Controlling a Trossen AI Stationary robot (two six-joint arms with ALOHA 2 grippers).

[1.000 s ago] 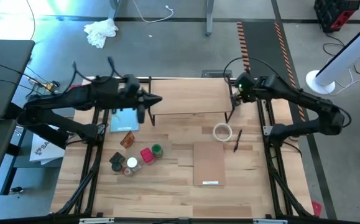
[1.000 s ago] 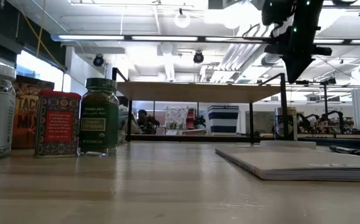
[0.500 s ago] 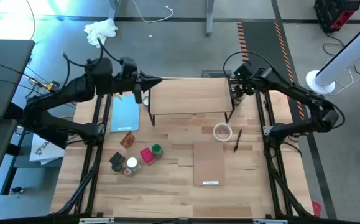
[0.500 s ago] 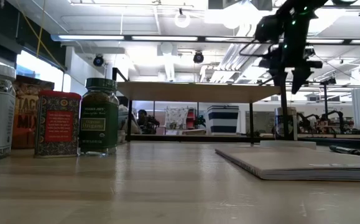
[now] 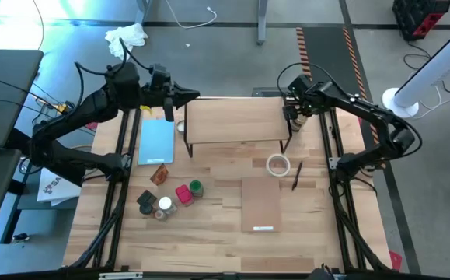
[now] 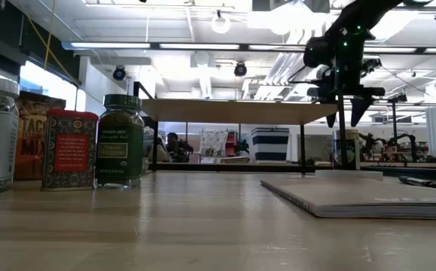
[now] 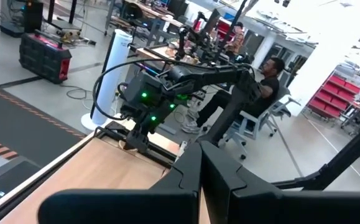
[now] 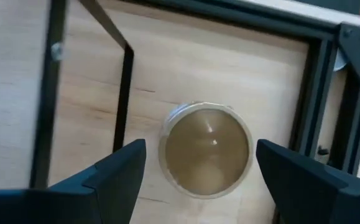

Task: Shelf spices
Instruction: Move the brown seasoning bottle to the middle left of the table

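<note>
A: Which step is judged to be in hand?

B: An approach to grasp. The right gripper (image 8: 195, 180) is seen with its fingers spread wide, directly above a tan-topped jar (image 8: 206, 150) that stands on the table (image 5: 209, 225) just beside the right end frame of the shelf (image 5: 236, 120). Nothing is held between the fingers. The jar is not on the plank; it is set down outside the wire frame.

A: And the left gripper (image 5: 187, 96)?

B: It is closed on nothing and is held above the shelf's left end, waiting.

A: What is called for next?

B: It is judged that the right arm must be lowered around the tan-topped jar and its fingers closed on it. Then the jar may need to be raised onto the plank, since the plank top looks bare from above.

A: Where are the remaining spices found?

B: A cluster is seen on the table's left front: a green-topped jar (image 5: 197, 187), a red tin (image 5: 183, 194), a white-topped jar (image 5: 164, 204), a dark-topped jar (image 5: 146, 204) and a brownish packet (image 5: 159, 174).

A: And their contents?

B: All lids are on. In the low view the green-topped jar shows dark green herb through the glass; the others' contents cannot be told.
</note>
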